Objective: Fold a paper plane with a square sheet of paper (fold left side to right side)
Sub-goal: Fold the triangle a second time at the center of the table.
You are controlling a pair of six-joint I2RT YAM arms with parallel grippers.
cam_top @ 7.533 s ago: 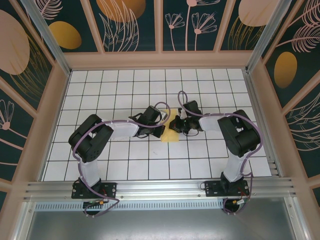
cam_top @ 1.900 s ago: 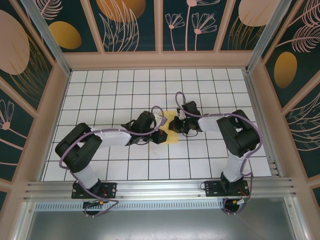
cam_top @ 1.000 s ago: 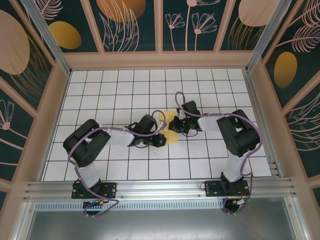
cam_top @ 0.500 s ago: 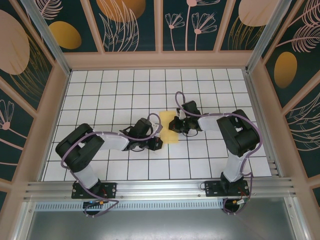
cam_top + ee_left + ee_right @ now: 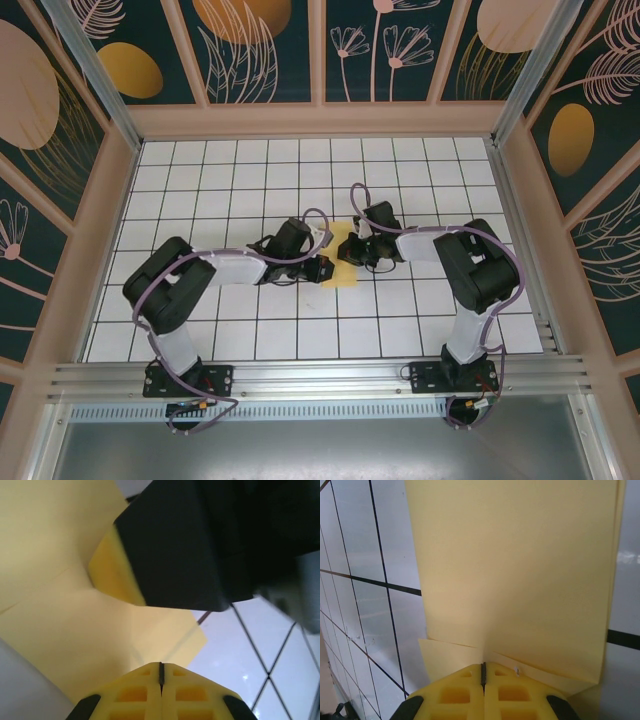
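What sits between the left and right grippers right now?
The folded yellow paper, as the top camera shows: the left gripper and right gripper, both shut, face each other across it.

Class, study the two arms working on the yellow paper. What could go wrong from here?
1. The left gripper and right gripper, both shut, crowd together over the paper; they may collide.
2. The paper's layers look slightly misaligned along one edge; pressing now could set a crooked crease.
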